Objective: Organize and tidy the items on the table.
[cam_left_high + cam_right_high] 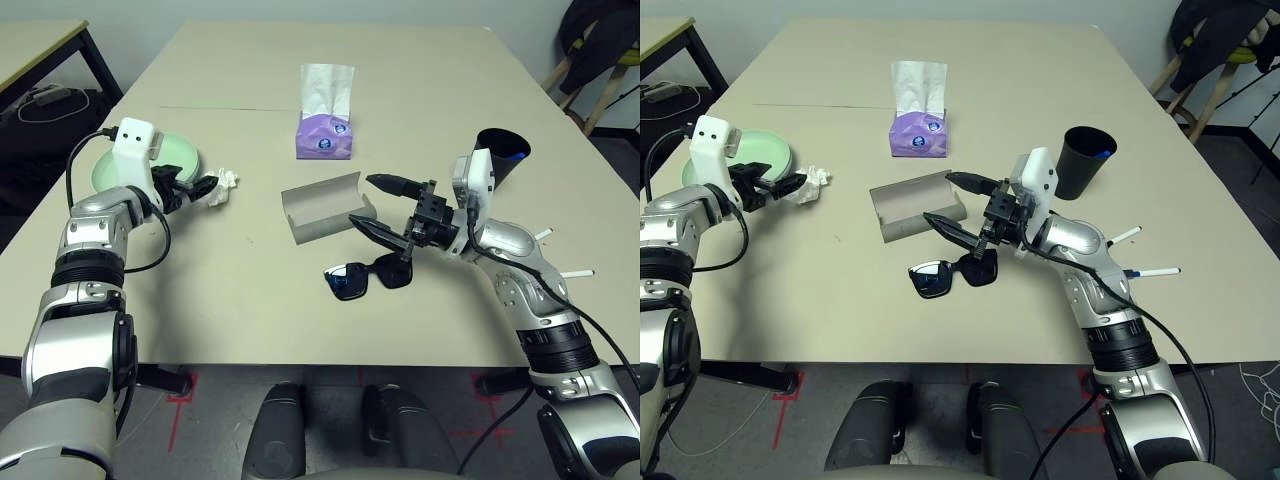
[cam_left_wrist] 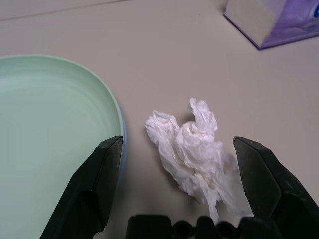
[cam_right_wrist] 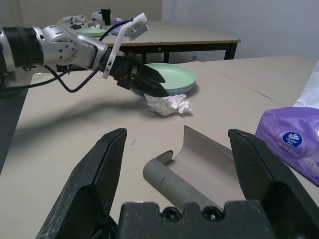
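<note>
purple tissue box | round blue logo | writing unreadable

On the large beige rectangular table, the pale-green round plate lies near the left edge, stacked on a pale-blue plate. The crumpled white tissue wad sits just right of them. The grey oblong glasses case lies mid-table, the purple tissue box behind it, the black sunglasses before it toward the near edge. The black cup stands toward the right edge.
</note>
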Motion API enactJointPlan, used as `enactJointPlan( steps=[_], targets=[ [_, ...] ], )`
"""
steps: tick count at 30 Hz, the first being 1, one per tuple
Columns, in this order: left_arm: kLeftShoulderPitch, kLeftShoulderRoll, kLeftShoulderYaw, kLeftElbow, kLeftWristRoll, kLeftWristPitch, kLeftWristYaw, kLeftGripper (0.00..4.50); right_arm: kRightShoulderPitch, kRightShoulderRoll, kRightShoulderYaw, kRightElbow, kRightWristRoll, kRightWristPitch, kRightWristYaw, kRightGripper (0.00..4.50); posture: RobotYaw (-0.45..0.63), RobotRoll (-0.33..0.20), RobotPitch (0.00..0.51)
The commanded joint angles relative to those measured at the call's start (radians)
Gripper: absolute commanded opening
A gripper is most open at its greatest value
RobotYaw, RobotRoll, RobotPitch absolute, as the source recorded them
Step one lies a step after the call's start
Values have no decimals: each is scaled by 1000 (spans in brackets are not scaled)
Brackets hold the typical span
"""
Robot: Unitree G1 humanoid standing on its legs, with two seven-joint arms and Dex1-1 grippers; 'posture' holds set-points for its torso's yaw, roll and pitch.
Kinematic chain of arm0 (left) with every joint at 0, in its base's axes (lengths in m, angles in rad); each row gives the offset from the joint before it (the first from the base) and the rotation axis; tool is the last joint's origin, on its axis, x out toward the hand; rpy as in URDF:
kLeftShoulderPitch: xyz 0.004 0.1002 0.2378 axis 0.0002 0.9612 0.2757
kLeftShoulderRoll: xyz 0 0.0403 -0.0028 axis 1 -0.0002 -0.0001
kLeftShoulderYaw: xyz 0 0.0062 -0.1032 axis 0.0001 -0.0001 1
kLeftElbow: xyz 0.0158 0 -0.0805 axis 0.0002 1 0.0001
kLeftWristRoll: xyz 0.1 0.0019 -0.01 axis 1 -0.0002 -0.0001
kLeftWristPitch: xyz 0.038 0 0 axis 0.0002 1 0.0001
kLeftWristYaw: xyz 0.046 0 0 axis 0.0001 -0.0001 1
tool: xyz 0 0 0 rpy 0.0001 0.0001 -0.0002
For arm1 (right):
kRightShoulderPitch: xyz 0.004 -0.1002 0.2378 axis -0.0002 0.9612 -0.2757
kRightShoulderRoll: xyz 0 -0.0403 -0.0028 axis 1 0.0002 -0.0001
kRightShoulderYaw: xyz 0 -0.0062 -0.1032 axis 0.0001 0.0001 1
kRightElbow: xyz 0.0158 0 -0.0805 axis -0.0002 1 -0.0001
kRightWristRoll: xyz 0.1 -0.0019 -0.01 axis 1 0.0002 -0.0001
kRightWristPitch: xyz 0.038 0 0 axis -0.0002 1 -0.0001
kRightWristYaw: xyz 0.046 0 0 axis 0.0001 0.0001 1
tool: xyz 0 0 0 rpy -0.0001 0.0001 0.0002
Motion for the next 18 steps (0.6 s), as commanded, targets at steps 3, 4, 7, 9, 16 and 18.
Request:
enactJointPlan(
  steps=[3, 4, 7, 9, 16, 18],
  targets=[
    [31, -8, -22, -46, 1, 29, -70, 4486, 2, -5, -12, -15, 8, 3, -1, 4500, 152, 0, 110],
    [35, -8, -24, -48, 6, 34, -71, 4486, 1, -4, -12, -15, 9, 3, -1, 4500, 152, 0, 110],
    [42, -7, -27, -42, 21, 33, -50, 4486, 0, -4, -12, -15, 9, 3, -1, 4500, 154, 0, 110],
    [44, -7, -27, -36, 24, 35, -42, 4106, 1, -5, -11, -15, 6, 7, -4, 4500, 154, 0, 110],
    [48, -8, -29, -36, 26, 43, -45, 1451, -1, -11, -3, 11, -33, 48, -57, 4500, 155, 0, 108],
    [50, -8, -29, -39, 25, 46, -48, 698, 2, -10, -2, 10, -30, 52, -55, 4500, 155, 0, 108]
  ],
)
